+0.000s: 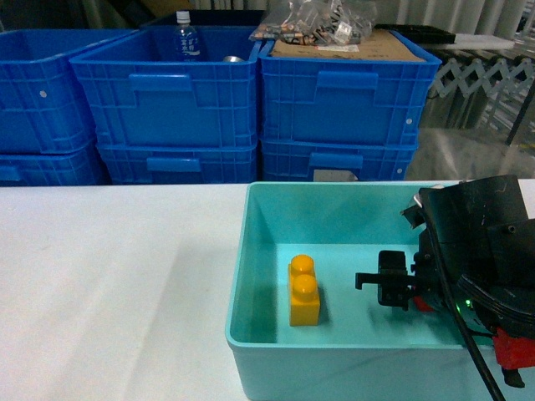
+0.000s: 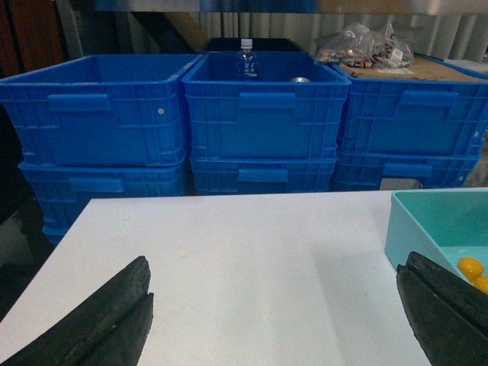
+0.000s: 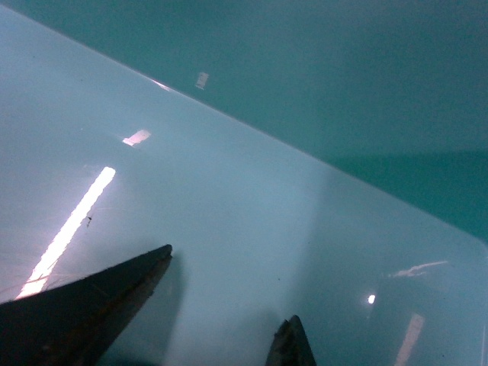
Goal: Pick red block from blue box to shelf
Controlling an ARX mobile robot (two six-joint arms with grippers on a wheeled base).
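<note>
The blue box (image 1: 251,251) is a pale turquoise tub on the white table, at the right of the head view. My right gripper (image 1: 386,282) reaches down inside it at its right side. In the right wrist view the right gripper (image 3: 229,284) is open just above the tub's bare floor (image 3: 229,175), with nothing between its fingers. A sliver of red (image 1: 423,304) shows under that arm; I cannot tell whether it is the red block. My left gripper (image 2: 276,263) is open over the table, left of the blue box (image 2: 412,229). A metal edge of the shelf (image 2: 252,5) runs along the top.
A yellow two-stud brick (image 1: 303,291) lies on the tub floor, left of my right gripper. Dark blue ribbed crates (image 1: 175,100) are stacked behind the table, one holding a water bottle (image 1: 186,38), another topped with cardboard and bagged parts (image 1: 322,23).
</note>
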